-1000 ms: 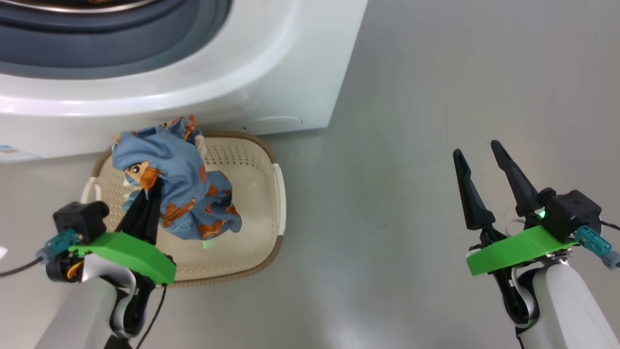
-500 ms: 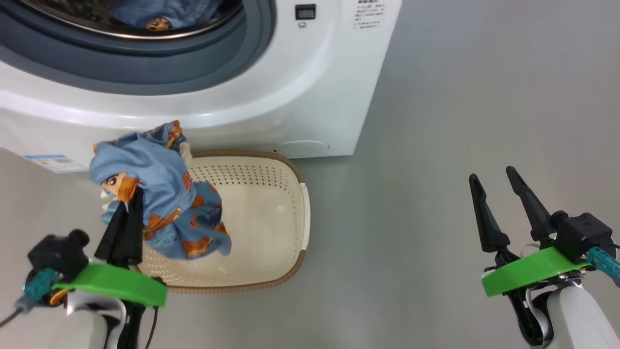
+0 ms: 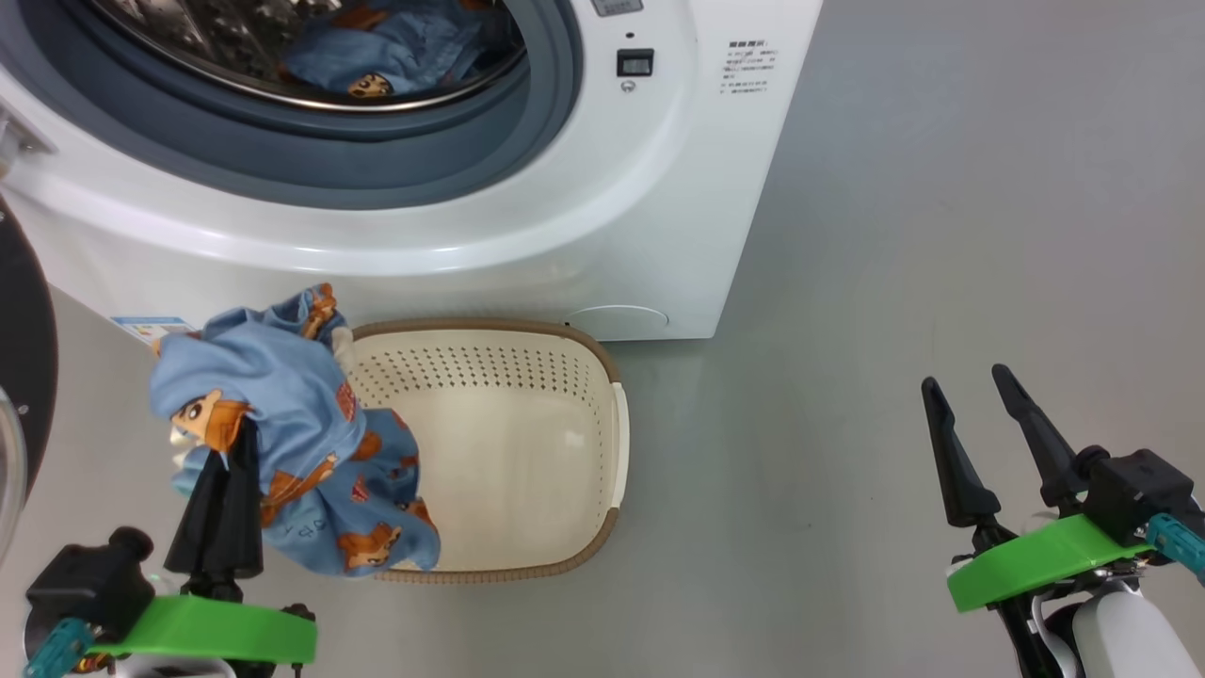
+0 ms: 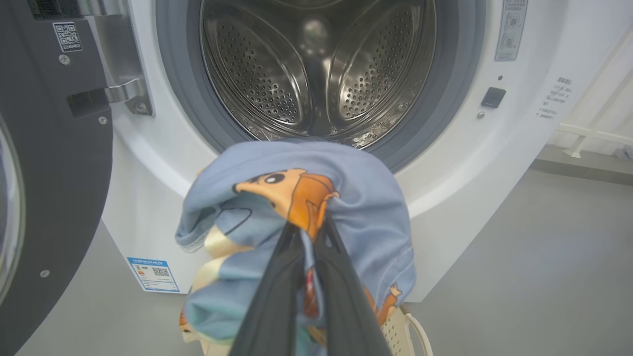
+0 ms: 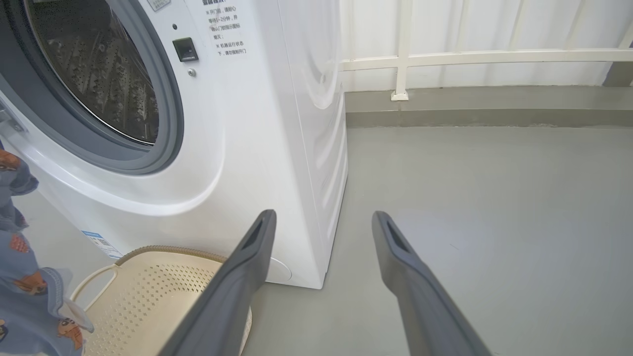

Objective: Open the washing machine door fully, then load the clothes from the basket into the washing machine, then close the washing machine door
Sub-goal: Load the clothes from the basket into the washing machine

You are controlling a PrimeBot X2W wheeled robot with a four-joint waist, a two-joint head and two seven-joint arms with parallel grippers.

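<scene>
My left gripper point(image 3: 228, 443) is shut on a bundle of light blue clothes point(image 3: 282, 414) printed with orange figures. The bundle hangs over the left end of the cream basket point(image 3: 617, 443), whose inside shows bare. In the left wrist view the clothes point(image 4: 346, 198) bunch around my fingertips in front of the steel drum point(image 4: 277, 74). A second blue bundle point(image 3: 395, 52) lies inside the washing machine point(image 3: 612, 217). The black-rimmed door point(image 3: 24, 358) stands swung open at the far left. My right gripper point(image 3: 965, 377) is open and holds nothing, well right of the basket.
A blue label sticker point(image 4: 153, 273) sits low on the washer's front. Grey floor point(image 3: 894, 235) stretches to the right of the machine. In the right wrist view a white railing point(image 5: 470, 57) runs along the wall behind, and the basket point(image 5: 163, 291) lies at lower left.
The head camera has shifted, bringing more of the drum into view. My left gripper has carried the bundle leftward, from over the basket's middle to its left end. The right gripper stays open.
</scene>
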